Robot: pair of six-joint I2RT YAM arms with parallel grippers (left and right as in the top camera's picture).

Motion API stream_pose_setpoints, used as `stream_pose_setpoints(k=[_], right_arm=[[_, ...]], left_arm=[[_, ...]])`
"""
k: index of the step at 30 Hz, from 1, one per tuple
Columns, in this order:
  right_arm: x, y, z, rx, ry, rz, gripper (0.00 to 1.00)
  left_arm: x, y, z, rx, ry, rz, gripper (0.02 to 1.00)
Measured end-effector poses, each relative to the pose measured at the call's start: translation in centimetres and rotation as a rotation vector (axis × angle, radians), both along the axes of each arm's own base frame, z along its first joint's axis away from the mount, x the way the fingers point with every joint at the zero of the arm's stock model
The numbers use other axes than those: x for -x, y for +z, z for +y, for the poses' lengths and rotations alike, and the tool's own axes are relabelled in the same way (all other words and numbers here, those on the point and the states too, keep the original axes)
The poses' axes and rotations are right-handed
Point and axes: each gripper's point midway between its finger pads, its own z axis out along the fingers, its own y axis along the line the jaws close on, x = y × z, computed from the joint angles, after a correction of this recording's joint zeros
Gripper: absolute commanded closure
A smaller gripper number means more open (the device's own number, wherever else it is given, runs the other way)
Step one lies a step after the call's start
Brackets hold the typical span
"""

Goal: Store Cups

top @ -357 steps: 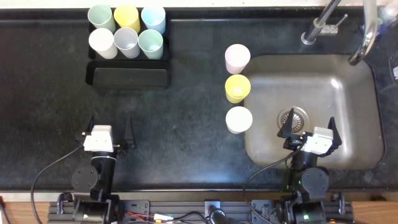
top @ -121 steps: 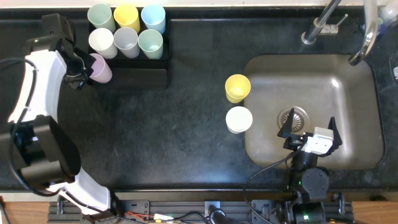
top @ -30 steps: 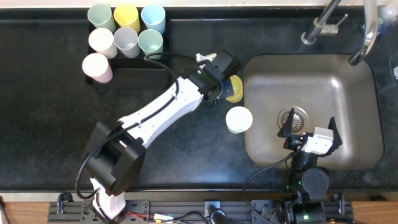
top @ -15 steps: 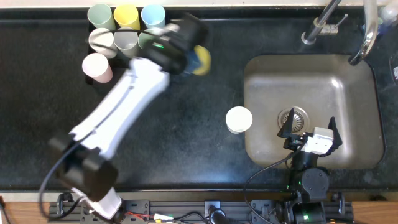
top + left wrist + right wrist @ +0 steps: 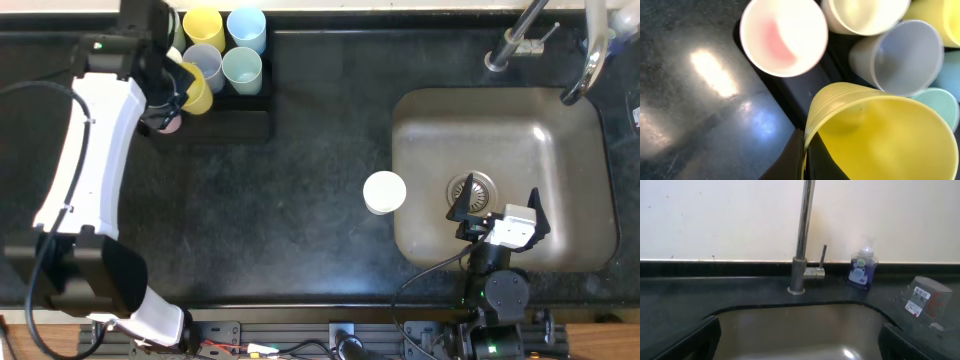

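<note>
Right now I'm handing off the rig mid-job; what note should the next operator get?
Left gripper: shut on the yellow cup, above the rack's front row.
Right gripper: open, parked over the sink.
Done: pink cup stands at the rack's front-left end.
Left: set the yellow cup down beside it, then fetch the white cup from the counter by the sink.
</note>
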Motion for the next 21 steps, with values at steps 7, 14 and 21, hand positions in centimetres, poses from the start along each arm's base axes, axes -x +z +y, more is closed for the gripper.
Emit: stream_pose_setpoints(k=[7,14,21], right_arm=[[0.0,0.0,0.0,0.0,0.0,0.0,0.001],[0.0,0.0,0.0,0.0,0.0,0.0,0.003],[0.0,0.0,0.0,0.0,0.0,0.0,0.003]], left_arm=[[-0.9,-1.2,-0.3,0.01,-0.004,0.005,0.98],[-1.3,-3.4,-0.2,0.009,-0.002,0.058,0.978],[-1.3,-4.1,0.3,0.009,0.012,0.076,0.978]])
